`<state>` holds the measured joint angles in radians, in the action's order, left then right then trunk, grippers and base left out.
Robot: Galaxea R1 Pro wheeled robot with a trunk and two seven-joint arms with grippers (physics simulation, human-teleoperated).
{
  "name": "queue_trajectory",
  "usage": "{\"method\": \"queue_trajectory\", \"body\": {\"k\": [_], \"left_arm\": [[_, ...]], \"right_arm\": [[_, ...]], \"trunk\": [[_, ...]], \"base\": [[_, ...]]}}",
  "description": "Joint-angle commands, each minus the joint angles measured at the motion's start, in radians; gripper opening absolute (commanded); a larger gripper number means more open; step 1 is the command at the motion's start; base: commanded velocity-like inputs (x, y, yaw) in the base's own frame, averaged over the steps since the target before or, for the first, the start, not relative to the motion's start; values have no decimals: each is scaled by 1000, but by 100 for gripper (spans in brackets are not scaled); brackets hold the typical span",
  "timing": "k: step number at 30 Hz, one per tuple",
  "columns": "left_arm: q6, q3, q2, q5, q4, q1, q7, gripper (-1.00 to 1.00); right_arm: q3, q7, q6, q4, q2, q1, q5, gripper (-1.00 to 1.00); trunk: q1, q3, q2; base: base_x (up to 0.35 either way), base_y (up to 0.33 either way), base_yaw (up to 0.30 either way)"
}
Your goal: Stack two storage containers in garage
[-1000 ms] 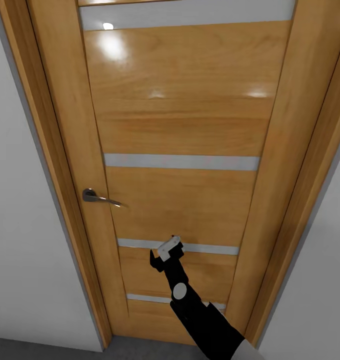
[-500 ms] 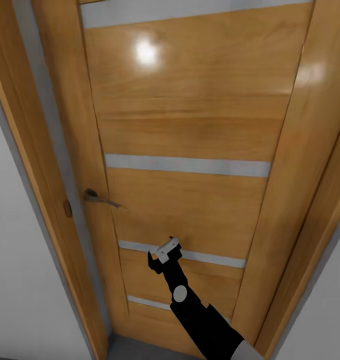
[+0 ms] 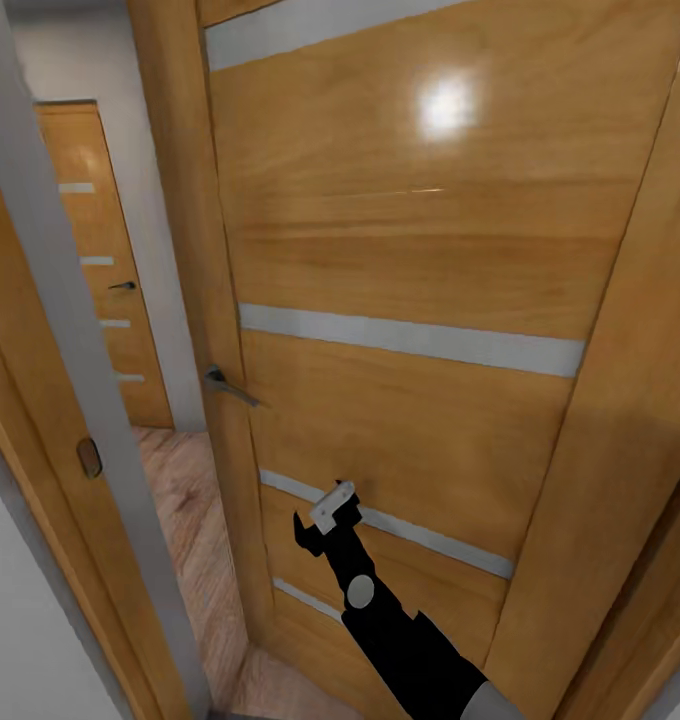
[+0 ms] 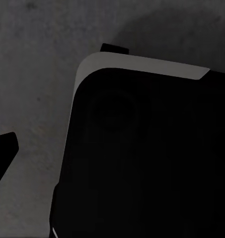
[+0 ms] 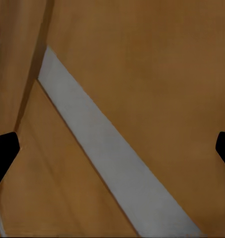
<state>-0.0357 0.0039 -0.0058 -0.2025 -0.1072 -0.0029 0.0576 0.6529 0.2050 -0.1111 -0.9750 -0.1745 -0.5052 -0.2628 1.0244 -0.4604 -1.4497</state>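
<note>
The two storage containers are out of view. My right gripper point(image 3: 325, 520) is raised against a wooden door point(image 3: 400, 230) with pale stripes, just above its second-lowest stripe. In the right wrist view its fingertips point(image 5: 3, 151) stand wide apart at the picture's edges, open and empty, with the door's pale stripe point(image 5: 107, 158) close in front. The left wrist view has one fingertip point(image 4: 3, 153) over dark grey concrete floor point(image 4: 37, 74), beside a dark part of my own body point(image 4: 142, 158).
The door stands ajar, its metal handle point(image 3: 225, 385) at the free edge. Through the gap lie light wood planks point(image 3: 195, 520) and a second striped wooden door point(image 3: 95, 270) farther off. The door frame point(image 3: 60, 330) with its latch plate point(image 3: 88, 457) is close on the left.
The door has swung away from its frame, opening a gap at the left onto a wood-floored passage. The view has shifted, and my right gripper stays against the door.
</note>
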Motion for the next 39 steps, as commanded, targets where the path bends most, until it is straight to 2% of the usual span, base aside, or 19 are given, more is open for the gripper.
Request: {"method": "queue_trajectory", "body": {"k": [1, 6, 7, 9, 12, 16, 20, 27, 29, 34, 36, 39], "left_arm": [[-3, 0, 0, -6, 0, 0, 2, 100], [-3, 0, 0, -6, 0, 0, 2, 100], [-3, 0, 0, -6, 0, 0, 2, 100], [-3, 0, -1, -6, 0, 0, 2, 100], [-3, -1, -1, -6, 0, 0, 2, 100], [-3, -1, -2, -6, 0, 0, 2, 100], [-3, -2, -2, -6, 0, 0, 2, 100], [-3, -1, -2, -6, 0, 0, 2, 100], [-3, -1, -2, -6, 0, 0, 2, 100], [-3, 1, -1, -6, 0, 0, 3, 100], [-3, 1, -1, -6, 0, 0, 4, 100], [-3, 1, -1, -6, -1, 0, 4, 100]], "right_arm": [[-1, 7, -11, 12, 0, -1, -8, 100], [-4, 15, -18, 40, 0, -9, -9, 100], [-6, 19, -28, 73, 0, -44, -9, 100], [-7, 20, -30, 101, 0, -67, -8, 100], [-11, 27, -32, 238, 0, -174, -5, 100], [-23, 29, -29, 329, 0, -233, -4, 100], [-77, 40, -32, 388, 0, -285, -4, 100], [-89, 41, -18, 386, 0, -295, -4, 100], [-88, 39, 7, 377, 0, -295, 1, 100], [-80, 35, 124, 381, 0, -283, 41, 100], [-74, 33, 133, 376, 0, -244, 45, 100], [-63, 33, 134, 370, 0, -219, 45, 100]], "trunk": [[1, -1, 0], [1, -1, 0], [1, -1, 0], [1, -1, 0], [1, -1, 0], [1, -1, 0], [1, -1, 0], [1, -1, 0], [1, -1, 0], [1, -1, 0], [1, -1, 0], [1, -1, 0]], "base": [[317, 0, 0], [254, 0, 0], [61, 0, 0], [44, 0, 0], [12, 0, 0], [3, 0, 0], [0, 0, 0], [0, 0, 0], [0, 0, 0], [0, 0, 0], [0, 0, 0], [0, 0, 0]]}}
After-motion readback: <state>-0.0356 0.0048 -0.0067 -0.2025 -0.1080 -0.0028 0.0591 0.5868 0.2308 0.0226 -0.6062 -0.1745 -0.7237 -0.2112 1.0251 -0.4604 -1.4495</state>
